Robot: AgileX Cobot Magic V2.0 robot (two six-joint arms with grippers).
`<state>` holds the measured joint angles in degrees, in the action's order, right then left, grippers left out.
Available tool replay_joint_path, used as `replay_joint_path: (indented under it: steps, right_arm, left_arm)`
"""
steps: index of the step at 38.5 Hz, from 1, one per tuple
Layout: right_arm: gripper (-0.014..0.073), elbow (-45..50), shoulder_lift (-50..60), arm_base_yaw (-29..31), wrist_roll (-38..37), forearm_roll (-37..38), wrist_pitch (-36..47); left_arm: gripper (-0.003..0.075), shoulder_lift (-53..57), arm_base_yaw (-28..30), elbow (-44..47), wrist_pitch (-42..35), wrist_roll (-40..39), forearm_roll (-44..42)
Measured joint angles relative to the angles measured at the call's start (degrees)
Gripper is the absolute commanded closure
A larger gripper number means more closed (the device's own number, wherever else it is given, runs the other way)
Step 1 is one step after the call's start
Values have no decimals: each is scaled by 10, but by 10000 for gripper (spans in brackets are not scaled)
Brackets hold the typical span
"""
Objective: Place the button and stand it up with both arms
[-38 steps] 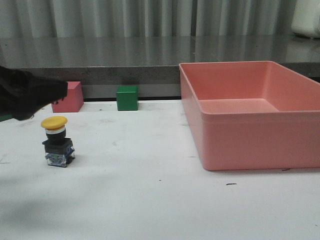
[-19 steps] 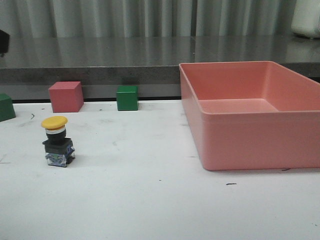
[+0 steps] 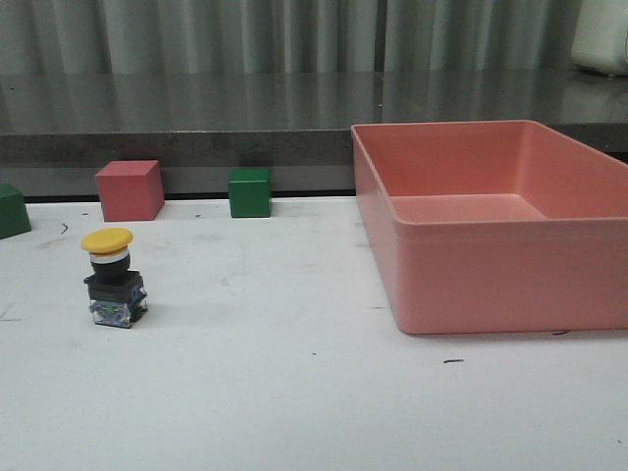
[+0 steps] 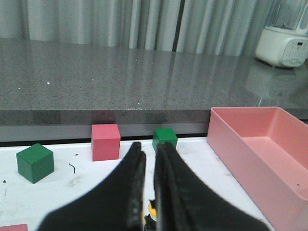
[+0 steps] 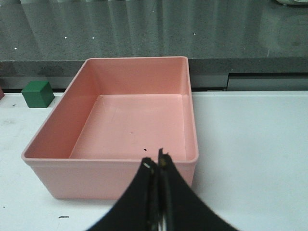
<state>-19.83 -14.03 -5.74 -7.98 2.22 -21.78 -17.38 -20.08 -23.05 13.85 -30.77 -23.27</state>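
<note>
The button [image 3: 113,278] stands upright on the white table at the left, yellow cap on top, black body and clear base below, with nothing touching it. Neither arm shows in the front view. In the left wrist view my left gripper [image 4: 149,147] has its fingers drawn almost together with only a thin slit between them and nothing held; a sliver of the button's [image 4: 152,209] yellow cap shows through the slit, below and beyond the fingers. My right gripper [image 5: 155,159] is shut and empty, hovering in front of the near wall of the pink bin [image 5: 110,161].
The large pink bin [image 3: 491,221] fills the right side of the table. A pink cube [image 3: 130,189] and a green cube [image 3: 249,192] sit along the back edge, and another green cube [image 3: 12,210] lies at the far left. A grey counter runs behind.
The left arm, a dark shape above and left of the button a second ago, has withdrawn out of the front view. The button stays standing where it was.
</note>
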Motion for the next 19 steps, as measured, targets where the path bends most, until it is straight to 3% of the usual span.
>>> replay_joint_path:
  steps: [7,19]
  right_arm:
    - [663,0,0,0,0,0,0]
    - [663,0,0,0,0,0,0]
  left_arm:
    - [740,68,0,0,24,0,6]
    - [740,77,0,0,25,0,7]
